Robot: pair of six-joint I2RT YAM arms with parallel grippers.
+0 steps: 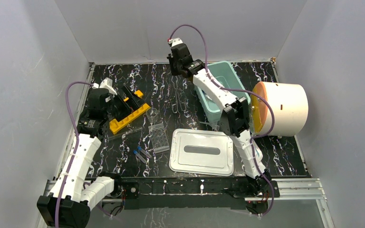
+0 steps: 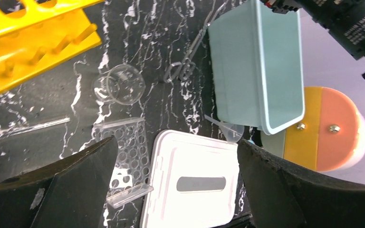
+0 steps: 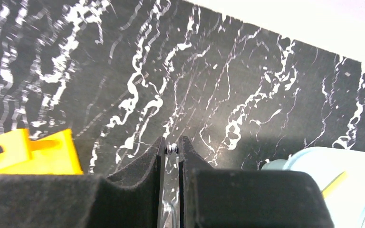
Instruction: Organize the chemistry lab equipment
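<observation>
Two arms share a black table [image 1: 285,156] veined in white, closed in by plain grey walls [image 1: 123,28]. From the top view you see the whole spread: the yellow rack [image 1: 129,117] at left, the beaker [image 1: 153,114] just right of it, the well plate [image 1: 159,137] in front of the beaker, two blue-capped tubes [image 1: 141,154] nearer you, the forceps [image 1: 177,102] held over mid-table, a teal bin [image 1: 221,90] at the back right, its white lid [image 1: 202,152] lying flat in front, and a white drum [image 1: 283,108] with an orange face at the far right. Your left wrist view leaves out the tubes but adds a clear funnel [image 2: 228,130] against the bin's near corner and a thin glass rod [image 2: 33,127] lying below the rack. Your right wrist view shows bare table, a rack corner, the bin's rim and the forceps between the jaws. Your left gripper [image 1: 132,97] hangs over the rack's far end with its jaws spread wide and nothing between them. Your right gripper [image 3: 172,148] is raised at the back of the table, left of the bin, jaws nearly together and pinching the metal forceps.
</observation>
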